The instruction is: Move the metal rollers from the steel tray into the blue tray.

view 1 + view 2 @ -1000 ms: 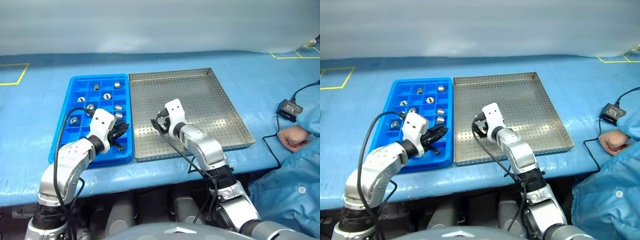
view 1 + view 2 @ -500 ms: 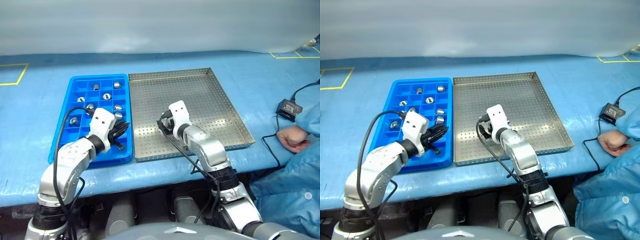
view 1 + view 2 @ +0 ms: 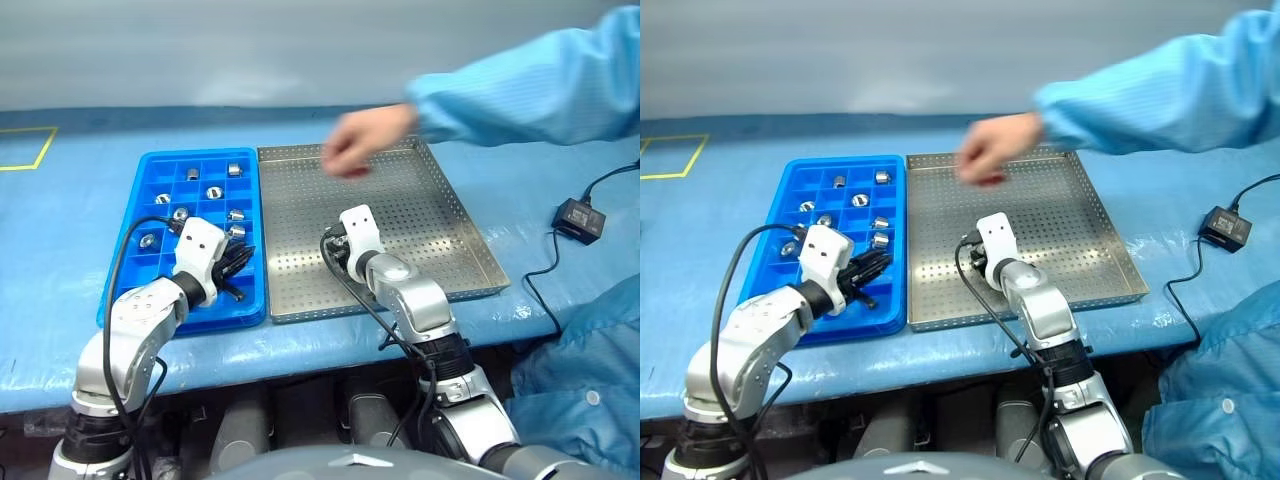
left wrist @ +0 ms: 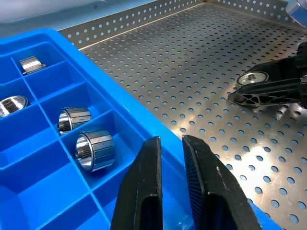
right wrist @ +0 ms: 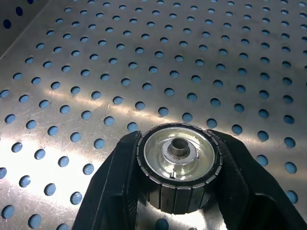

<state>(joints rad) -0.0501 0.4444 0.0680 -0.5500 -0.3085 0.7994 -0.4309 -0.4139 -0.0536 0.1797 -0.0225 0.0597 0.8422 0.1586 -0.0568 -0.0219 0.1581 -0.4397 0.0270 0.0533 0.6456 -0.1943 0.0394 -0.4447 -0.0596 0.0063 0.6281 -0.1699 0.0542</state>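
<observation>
While the right hand [image 5: 178, 211] is closing its fingers around a roller [image 5: 178, 165] lying on the steel tray [image 3: 440, 200], a person's hand [image 3: 350, 150] is reaching over the tray's far side, risking a bump on lift-off. Since the left hand [image 4: 171, 179] is hovering shut and empty at the blue tray's [image 3: 125, 290] near right edge, the carry could be clipping it.

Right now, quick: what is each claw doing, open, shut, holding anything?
Left claw: shut, holding nothing, over the rim of the bright blue plastic compartment tray.
Right claw: shut on a small shiny silver metal roller, on the grey perforated steel tray.
</observation>
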